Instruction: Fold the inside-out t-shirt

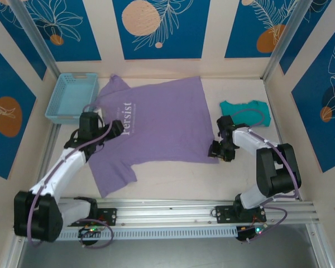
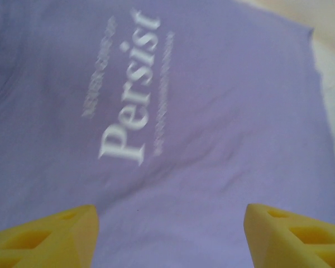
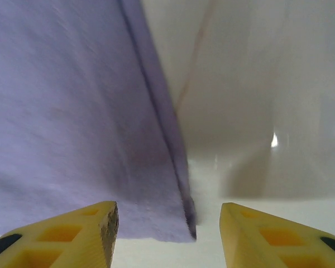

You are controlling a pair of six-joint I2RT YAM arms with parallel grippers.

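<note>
From its base at the near edge of the worktop [image 1: 173, 178], the left arm is reaching forward and inward. The left gripper [image 1: 105, 129] is hovering low over the left part of the inside-out t-shirt [image 1: 162, 114], just beside the white "Persist" print [image 2: 128, 100]. Its yellow fingers are standing wide apart and are holding nothing. The right arm is bending back toward the middle, and the right gripper [image 1: 219, 149] is pointing down at the shirt's near right hem corner. It is about half open and empty, with that corner lying between its fingers.

The t-shirt is lying spread flat across the middle of the worktop, reaching toward the far edge. Its fabric is looking thin, soft and light, so it will probably sag and wrinkle when lifted. The hem corners and shoulders seem the best places for taking hold.

Farther away, a light blue basket [image 1: 71, 97] is sitting at the far left corner, and a teal garment [image 1: 245, 109] is lying toward the right edge.
</note>
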